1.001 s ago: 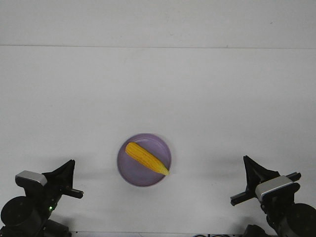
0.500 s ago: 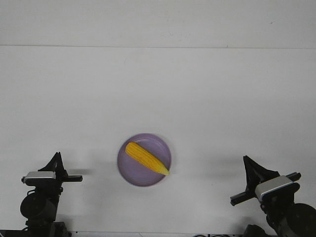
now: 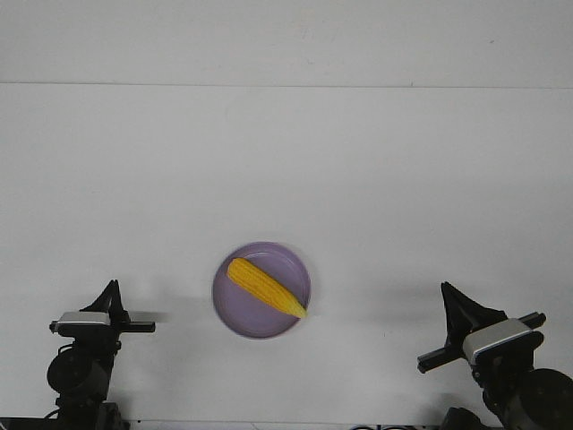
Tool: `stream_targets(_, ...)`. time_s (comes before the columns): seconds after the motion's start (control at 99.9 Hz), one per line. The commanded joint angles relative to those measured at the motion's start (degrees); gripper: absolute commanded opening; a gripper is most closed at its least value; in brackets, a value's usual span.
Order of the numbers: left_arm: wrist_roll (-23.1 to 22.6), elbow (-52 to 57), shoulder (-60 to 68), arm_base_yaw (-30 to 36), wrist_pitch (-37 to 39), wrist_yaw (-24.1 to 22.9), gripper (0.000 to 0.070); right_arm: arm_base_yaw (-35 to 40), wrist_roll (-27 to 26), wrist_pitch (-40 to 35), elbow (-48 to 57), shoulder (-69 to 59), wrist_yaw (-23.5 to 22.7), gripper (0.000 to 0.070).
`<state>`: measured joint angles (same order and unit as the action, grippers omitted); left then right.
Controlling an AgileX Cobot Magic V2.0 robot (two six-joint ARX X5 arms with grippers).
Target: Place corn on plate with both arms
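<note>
The yellow corn (image 3: 264, 286) lies diagonally on the lavender plate (image 3: 238, 319), its pointed tip reaching the plate's right rim. The plate sits on the white table near the front middle. My left gripper (image 3: 112, 289) is at the lower left, well apart from the plate, holding nothing; its fingers look closed to a point. My right gripper (image 3: 447, 290) is at the lower right, also apart from the plate and empty, its fingers together in a point.
The white table (image 3: 286, 179) stretches back to a pale wall line at the far side. Nothing else stands on it.
The left arm has turned and shifted slightly right, its wrist now facing straight ahead. The right arm, corn and plate have not moved.
</note>
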<state>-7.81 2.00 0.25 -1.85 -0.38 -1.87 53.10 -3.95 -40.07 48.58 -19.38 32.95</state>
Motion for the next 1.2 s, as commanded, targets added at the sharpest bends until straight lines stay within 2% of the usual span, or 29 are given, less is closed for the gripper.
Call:
stream_targets(0.0,-0.04,-1.22,-0.09,0.02,0.61,0.09,0.0015,0.57,-0.76,0.63,0.48,-0.11,0.07,0.0011)
stream_targets(0.831,-0.07,-1.20,-0.07,0.04,0.52,0.13,0.0015,-0.09,-0.46,0.63,0.48,-0.11,0.11,0.0011)
stream_targets(0.891,-0.07,-1.20,-0.07,0.02,0.50,0.13,0.0015,-3.06,2.45,0.70,0.46,-0.11,0.00,0.0011)
stream_targets(0.981,-0.04,-1.20,-0.07,0.04,0.52,0.13,0.0015,-11.74,3.37,2.10,-0.48,-0.11,-2.38,0.0011)
stream_targets(1.091,-0.04,-1.20,-0.07,0.04,0.52,0.13,0.0015,-25.14,6.40,5.84,-4.24,0.81,-9.11,0.0011)
stream_targets(1.191,-0.07,-1.20,-0.07,0.04,0.50,0.13,0.0015,-36.63,10.12,12.33,-11.15,3.43,-16.61,0.0011)
